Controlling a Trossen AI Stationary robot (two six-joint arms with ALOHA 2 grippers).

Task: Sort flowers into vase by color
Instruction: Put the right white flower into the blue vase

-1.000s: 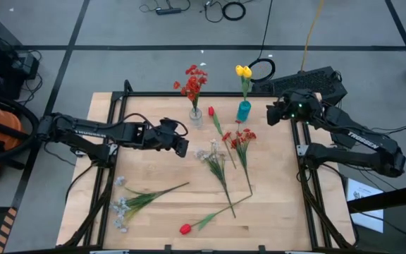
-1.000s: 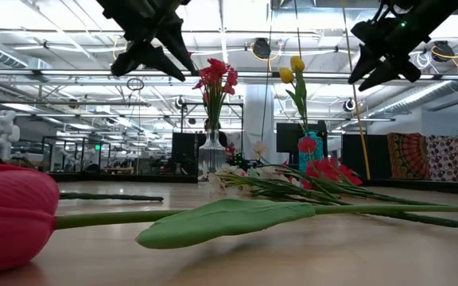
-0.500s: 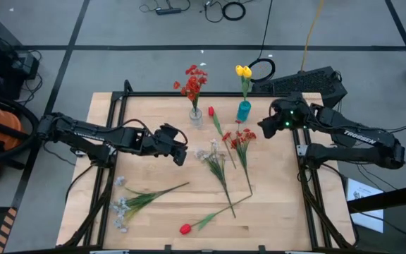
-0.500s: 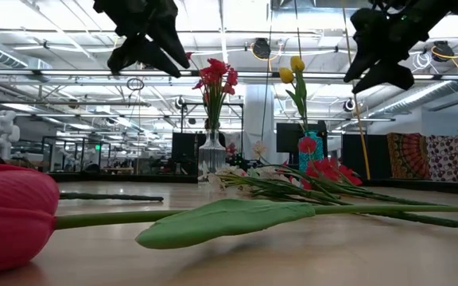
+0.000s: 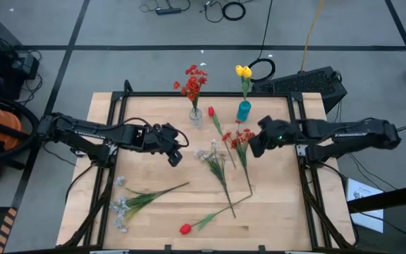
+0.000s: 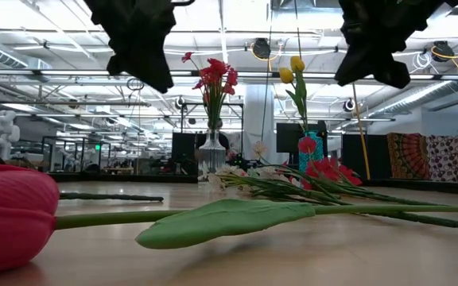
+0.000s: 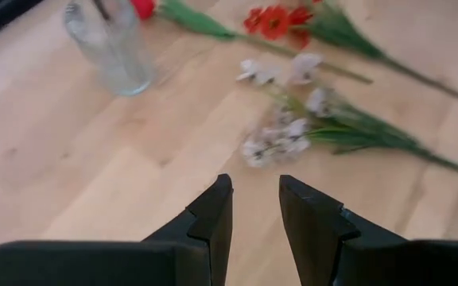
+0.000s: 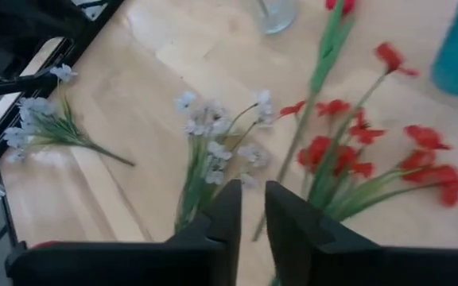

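Observation:
A clear vase (image 5: 196, 116) holds red flowers (image 5: 193, 79), and a teal vase (image 5: 244, 111) holds two yellow tulips (image 5: 243, 71); both stand at the table's far side. A red tulip (image 5: 211, 111), a red cluster (image 5: 242, 136) and a white spray (image 5: 213, 152) lie flat mid-table. A white-grey spray (image 5: 122, 204) and another red tulip (image 5: 185, 228) lie near the front. My left gripper (image 5: 177, 158) hovers open left of the white spray (image 7: 281, 139). My right gripper (image 5: 252, 149) hovers just right of the red cluster (image 8: 348, 151), shut to a thin slit with nothing in it.
A black frame (image 5: 210, 94) runs along the table's far edge, with rails down both sides. A coiled cable (image 5: 263, 68) and a dark keyboard (image 5: 309, 81) lie beyond the far right corner. Bare wood shows between the left gripper and the front-left spray.
My right gripper has left the teal vase's right side, going toward the near edge and leftward to the red cluster, and its fingers have drawn together. My left gripper has shifted a little toward the near edge. No flower has moved.

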